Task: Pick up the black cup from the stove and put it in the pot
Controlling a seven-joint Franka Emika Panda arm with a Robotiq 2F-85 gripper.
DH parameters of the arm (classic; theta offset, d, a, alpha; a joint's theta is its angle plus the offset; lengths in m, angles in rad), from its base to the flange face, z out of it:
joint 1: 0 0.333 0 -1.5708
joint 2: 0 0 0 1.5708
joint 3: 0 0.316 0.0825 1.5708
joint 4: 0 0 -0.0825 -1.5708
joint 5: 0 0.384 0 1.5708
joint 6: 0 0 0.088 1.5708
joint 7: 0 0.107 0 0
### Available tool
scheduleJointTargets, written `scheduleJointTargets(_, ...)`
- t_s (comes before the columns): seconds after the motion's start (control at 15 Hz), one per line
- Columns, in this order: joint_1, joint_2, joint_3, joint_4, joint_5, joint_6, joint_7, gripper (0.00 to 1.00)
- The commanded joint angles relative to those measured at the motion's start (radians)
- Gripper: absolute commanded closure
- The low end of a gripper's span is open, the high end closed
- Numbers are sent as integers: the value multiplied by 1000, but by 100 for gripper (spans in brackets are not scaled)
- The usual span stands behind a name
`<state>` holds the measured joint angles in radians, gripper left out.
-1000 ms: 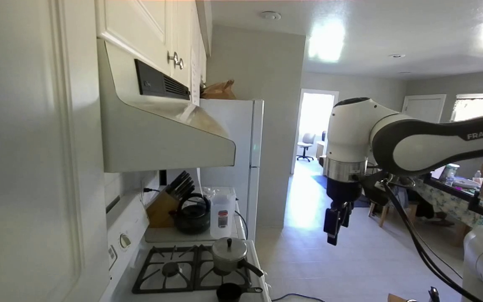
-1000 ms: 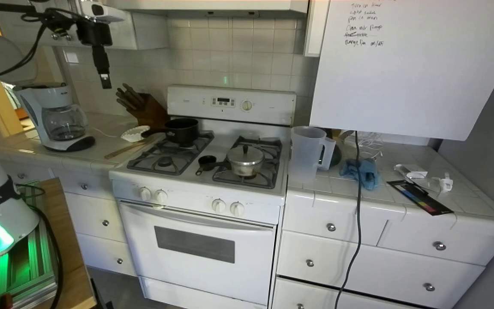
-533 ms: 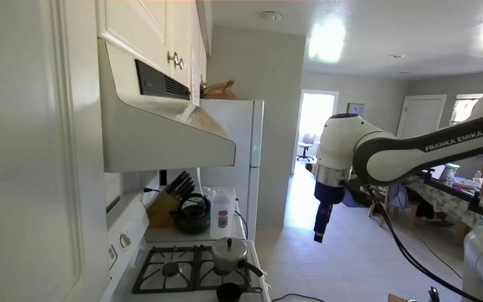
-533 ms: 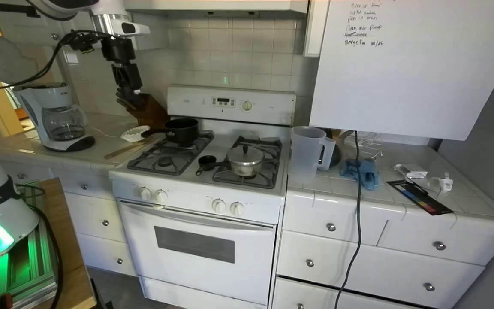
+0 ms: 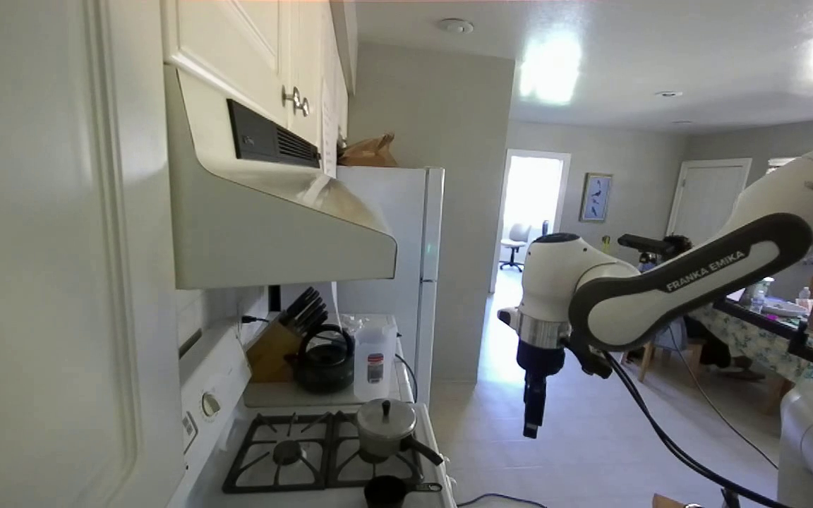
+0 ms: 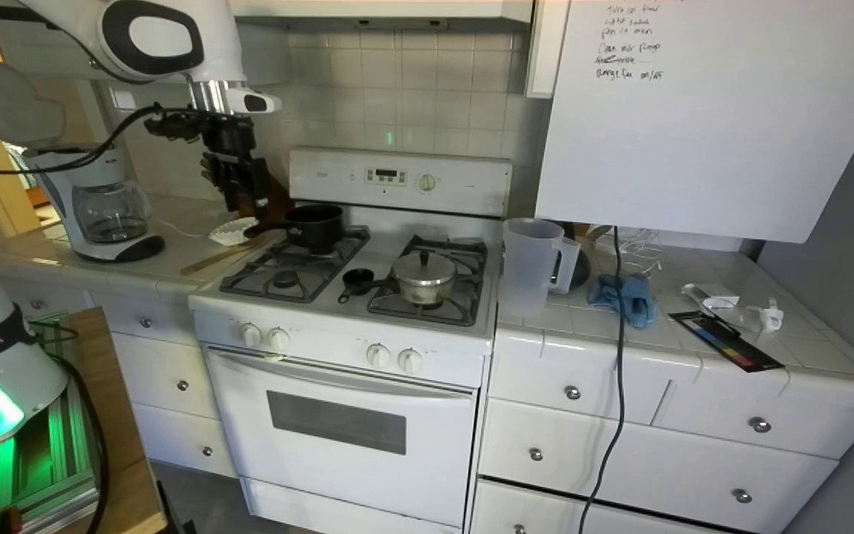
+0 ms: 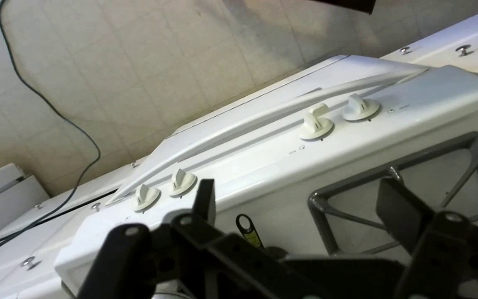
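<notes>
Tiled wall (image 6: 442,111); pale floor (image 5: 477,437); bright doorway (image 5: 532,190)

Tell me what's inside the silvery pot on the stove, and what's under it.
Under the pot is a black grate; the pot hides most of what lies right below. The lid is on, so the inside cannot be seen.

Black cup (image 5: 384,493) cropped, knife block (image 6: 279,197) partly hidden

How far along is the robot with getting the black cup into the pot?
Nothing looks done: the black cup sits on the stove. In hand: nothing; the gripper hangs open, away from the cup. Left: grasping the cup and getting it into the pot; the lid is on, so that likely comes off first.
</notes>
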<state>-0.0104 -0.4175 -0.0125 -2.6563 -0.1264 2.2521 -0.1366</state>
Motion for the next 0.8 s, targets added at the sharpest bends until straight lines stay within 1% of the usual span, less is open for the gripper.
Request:
scheduleJointTargets(0.0, -9, 118, -42, 1, -26, 72, -97, 0)
scheduleJointTargets(0.13, -22, 175, -58, 20, -28, 83, -110, 0)
scheduleJointTargets(0.2, -8, 115, -44, -5, -5, 62, -81, 0)
scheduleJointTargets(0.4, -18, 165, -55, 7, -7, 75, -98, 0)
scheduleJointTargets(0.6, -18, 168, -55, 12, -7, 75, -98, 0)
scheduleJointTargets(0.67, -25, 182, -45, 16, -22, 78, -51, 0)
scheduleJointTargets(0.73, -24, 202, -47, 26, -11, 63, -44, 0)
